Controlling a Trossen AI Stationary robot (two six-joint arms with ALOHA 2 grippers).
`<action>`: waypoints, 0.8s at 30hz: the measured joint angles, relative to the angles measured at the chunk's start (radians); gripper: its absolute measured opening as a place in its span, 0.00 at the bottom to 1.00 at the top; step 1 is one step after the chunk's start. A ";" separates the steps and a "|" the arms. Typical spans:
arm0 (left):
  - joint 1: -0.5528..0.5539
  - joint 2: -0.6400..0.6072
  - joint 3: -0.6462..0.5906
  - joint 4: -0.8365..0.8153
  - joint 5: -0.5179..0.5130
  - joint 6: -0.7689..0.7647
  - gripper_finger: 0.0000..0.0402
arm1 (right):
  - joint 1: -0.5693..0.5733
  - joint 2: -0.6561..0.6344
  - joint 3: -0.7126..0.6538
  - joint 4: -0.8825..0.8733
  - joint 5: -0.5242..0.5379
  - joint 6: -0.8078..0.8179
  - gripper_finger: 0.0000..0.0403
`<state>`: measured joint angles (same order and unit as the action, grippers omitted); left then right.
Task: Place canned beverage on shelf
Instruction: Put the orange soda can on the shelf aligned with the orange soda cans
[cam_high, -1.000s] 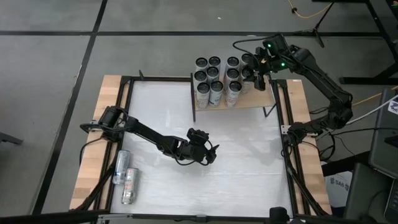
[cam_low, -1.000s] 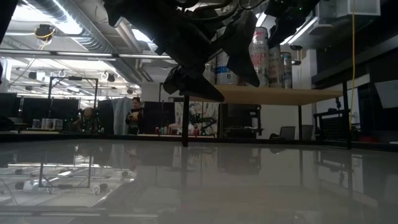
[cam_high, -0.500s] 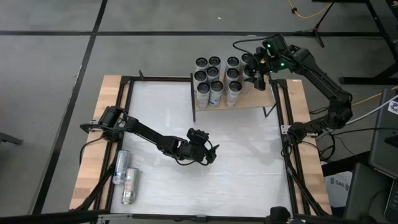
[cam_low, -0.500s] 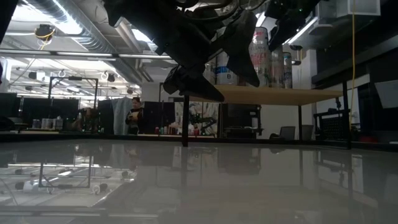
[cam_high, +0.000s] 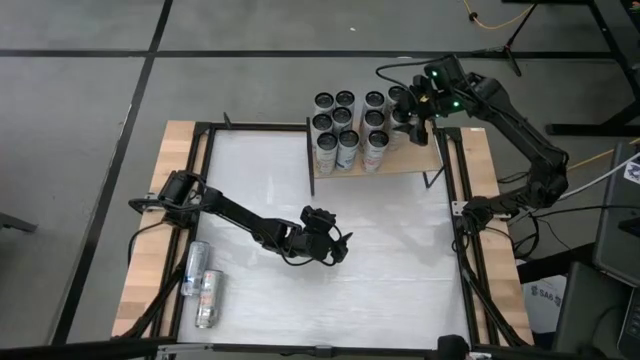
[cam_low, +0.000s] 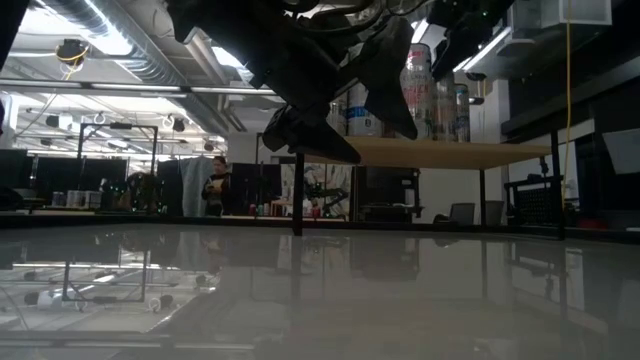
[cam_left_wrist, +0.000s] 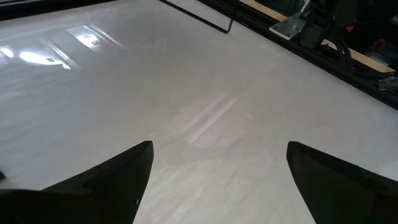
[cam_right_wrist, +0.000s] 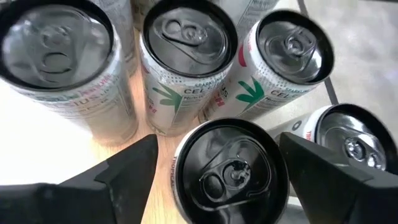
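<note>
Overhead, the shelf (cam_high: 425, 160) stands at the table's (cam_high: 330, 290) far edge, toward the right, and carries a cluster of upright cans (cam_high: 345, 125). The right gripper (cam_high: 413, 112) hangs over the cluster's right end. In its wrist view the two dark fingers (cam_right_wrist: 127, 171) stand apart, one on each side of a black-topped can (cam_right_wrist: 227, 171) that stands upright on the pale board (cam_right_wrist: 155, 134); a gap shows between the left finger and the can's wall, so the claw is spread and clamps nothing. Other cans stand close around this one, two of them with green leaf marks (cam_right_wrist: 171, 93). Seen level, the shelf board (cam_low: 440, 152) rides on black posts (cam_low: 483, 195) above the tabletop, cans (cam_low: 415, 90) upright on it.

The left gripper (cam_high: 332, 245) waits over the middle of the table, its fingers (cam_left_wrist: 118, 177) wide apart above bare white surface, holding nothing.

Two more cans (cam_high: 201, 283) lie on their sides at the table's near left edge, on the white surface
</note>
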<state>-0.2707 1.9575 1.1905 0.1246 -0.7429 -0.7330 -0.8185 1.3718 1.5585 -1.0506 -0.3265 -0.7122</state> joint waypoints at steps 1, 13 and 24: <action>0.000 0.000 0.000 0.000 0.000 0.000 0.91 | 0.000 -0.006 0.000 0.001 -0.004 0.000 0.80; 0.000 -0.060 0.000 -0.036 0.113 0.010 0.91 | 0.001 -0.159 0.000 0.003 -0.016 0.115 0.80; -0.004 -0.292 0.000 -0.325 0.204 -0.060 0.91 | 0.132 -0.254 0.000 0.002 -0.240 0.279 0.80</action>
<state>-0.2746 1.6652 1.1904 -0.2001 -0.5392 -0.7931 -0.6865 1.1183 1.5585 -1.0489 -0.5667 -0.4336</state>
